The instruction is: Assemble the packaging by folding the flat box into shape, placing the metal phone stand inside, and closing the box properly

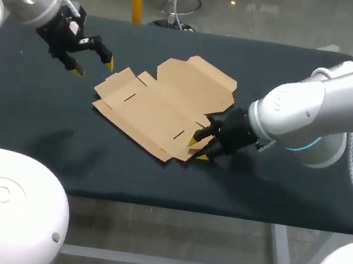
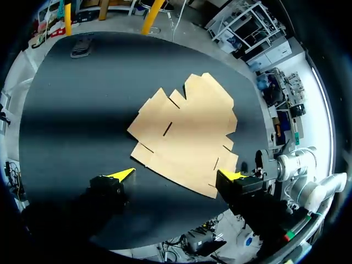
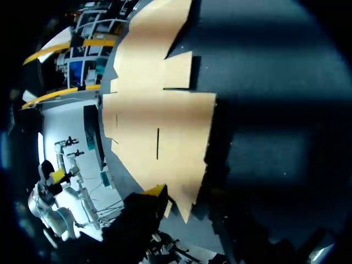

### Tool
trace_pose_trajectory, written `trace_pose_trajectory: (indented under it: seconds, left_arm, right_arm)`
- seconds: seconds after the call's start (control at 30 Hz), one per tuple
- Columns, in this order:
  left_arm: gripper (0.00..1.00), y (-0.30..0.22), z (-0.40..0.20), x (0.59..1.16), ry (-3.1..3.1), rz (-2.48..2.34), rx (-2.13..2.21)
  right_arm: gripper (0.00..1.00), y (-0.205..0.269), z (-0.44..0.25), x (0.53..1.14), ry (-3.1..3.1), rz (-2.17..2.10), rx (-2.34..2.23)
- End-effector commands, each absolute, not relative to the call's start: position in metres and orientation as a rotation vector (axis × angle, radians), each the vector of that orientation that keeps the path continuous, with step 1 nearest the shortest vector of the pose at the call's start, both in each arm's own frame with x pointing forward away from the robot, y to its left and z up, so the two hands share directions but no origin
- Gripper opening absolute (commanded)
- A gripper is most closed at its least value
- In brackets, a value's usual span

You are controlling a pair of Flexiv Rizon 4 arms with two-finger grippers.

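Left gripper point(image 1: 94, 67) hangs over the worktop point(image 1: 42, 123), fingers apart, nothing between them. Flat box point(image 1: 164, 103) lies unfolded mid-worktop, just to its right. Right gripper point(image 1: 199, 148) is at the box's near right corner; cannot tell whether it is clamped on it.

Left arm point(image 1: 29, 2) comes in from the left side, its left gripper point(image 1: 94, 66) held high, fingers spread wide. Right arm point(image 1: 314, 118) reaches in low, right gripper point(image 1: 199, 148) angled downward.
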State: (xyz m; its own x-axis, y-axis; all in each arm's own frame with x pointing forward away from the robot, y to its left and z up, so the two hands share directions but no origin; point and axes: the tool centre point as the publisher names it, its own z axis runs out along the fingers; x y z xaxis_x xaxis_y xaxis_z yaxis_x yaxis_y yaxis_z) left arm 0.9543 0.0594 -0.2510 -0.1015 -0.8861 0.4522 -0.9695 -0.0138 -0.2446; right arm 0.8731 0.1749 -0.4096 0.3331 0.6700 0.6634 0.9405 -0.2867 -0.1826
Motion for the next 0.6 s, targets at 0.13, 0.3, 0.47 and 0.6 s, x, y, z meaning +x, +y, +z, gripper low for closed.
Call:
trace_pose_trajectory:
  seconds: [0.13, 0.3, 0.47, 0.6]
  left_arm:
    - [1.0, 0.059, -0.249, 0.954, -2.085, 0.749, 1.992]
    - [1.0, 0.059, -0.249, 0.954, -2.085, 0.749, 1.992]
    - [1.0, 0.059, -0.249, 0.954, -2.085, 0.749, 1.992]
    - [1.0, 0.059, -0.249, 0.954, -2.085, 0.749, 1.992]
  right_arm:
    - [0.05, 0.179, -0.42, 0.879, -1.385, -0.698, -2.047]
    - [0.0, 0.181, -0.417, 0.88, -1.39, -0.735, -2.022]
    - [0.0, 0.175, -0.41, 0.876, -1.398, -0.76, -1.904]
    - [0.0, 0.165, -0.404, 0.873, -1.42, -0.738, -1.852]
